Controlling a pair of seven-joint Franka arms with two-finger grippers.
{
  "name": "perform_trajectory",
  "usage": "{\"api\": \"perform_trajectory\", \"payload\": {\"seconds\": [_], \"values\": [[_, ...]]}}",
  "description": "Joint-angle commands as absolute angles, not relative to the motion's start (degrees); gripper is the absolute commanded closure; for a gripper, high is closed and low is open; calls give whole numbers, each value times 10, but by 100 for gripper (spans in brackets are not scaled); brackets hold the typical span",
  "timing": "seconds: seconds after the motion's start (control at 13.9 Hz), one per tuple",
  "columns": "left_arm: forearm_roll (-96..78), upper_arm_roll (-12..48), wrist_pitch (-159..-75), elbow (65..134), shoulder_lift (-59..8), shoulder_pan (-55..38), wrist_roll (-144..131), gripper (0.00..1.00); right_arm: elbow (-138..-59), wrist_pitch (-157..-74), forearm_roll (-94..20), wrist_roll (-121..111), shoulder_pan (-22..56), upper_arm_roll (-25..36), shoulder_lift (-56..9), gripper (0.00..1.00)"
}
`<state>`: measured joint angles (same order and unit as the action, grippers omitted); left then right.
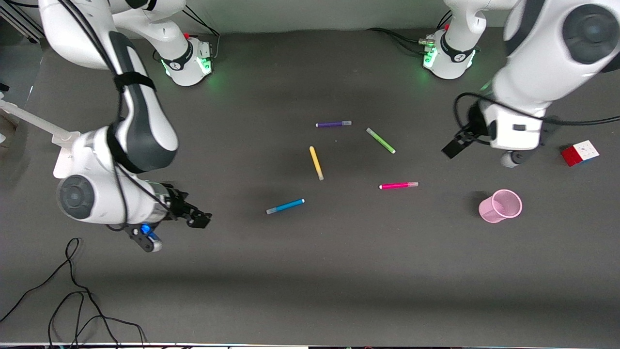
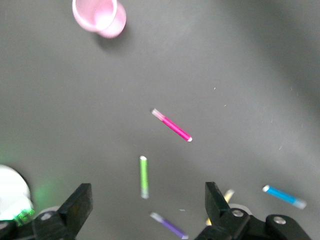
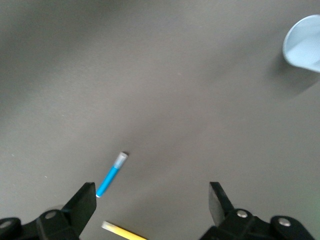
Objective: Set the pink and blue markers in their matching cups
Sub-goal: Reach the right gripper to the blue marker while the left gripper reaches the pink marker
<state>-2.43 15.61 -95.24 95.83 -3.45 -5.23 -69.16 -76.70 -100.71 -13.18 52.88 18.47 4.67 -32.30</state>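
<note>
Status: nothing placed; you have both markers left to cup.

- Blue marker (image 1: pixel 285 206), one: tabletop, nearest.
- Pink cup (image 1: pixel 500 206), one: empty.
- Pink marker (image 1: pixel 398 185), one: tabletop.
- Yellow, green, purple pens: one each.
- Blue cup (image 3: pixel 305 42), one.
- Right tool (image 3: pixel 152 202), left tool (image 2: pixel 147 205): wide open, empty.

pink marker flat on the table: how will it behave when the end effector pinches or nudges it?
The pink marker is a thin round barrel lying flat, so a nudge would probably roll it. It looks rigid and light, so it should lift without sagging. Its smooth plastic may slip or pivot if pinched off-centre. The left end effector is open above the table.
</note>
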Motion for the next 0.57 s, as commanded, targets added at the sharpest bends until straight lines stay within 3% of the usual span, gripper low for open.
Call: {"api": "perform_trajectory", "payload": {"seconds": [0.0, 0.5], "values": [[-26, 171, -1008, 983, -55, -77, -862, 0, -744, -1036, -134, 585, 220, 51, -357, 0], [-19, 169, -1113, 1048, -83, -77, -1090, 0, -745, -1110, -140, 760, 276, 51, -424, 1]]}}
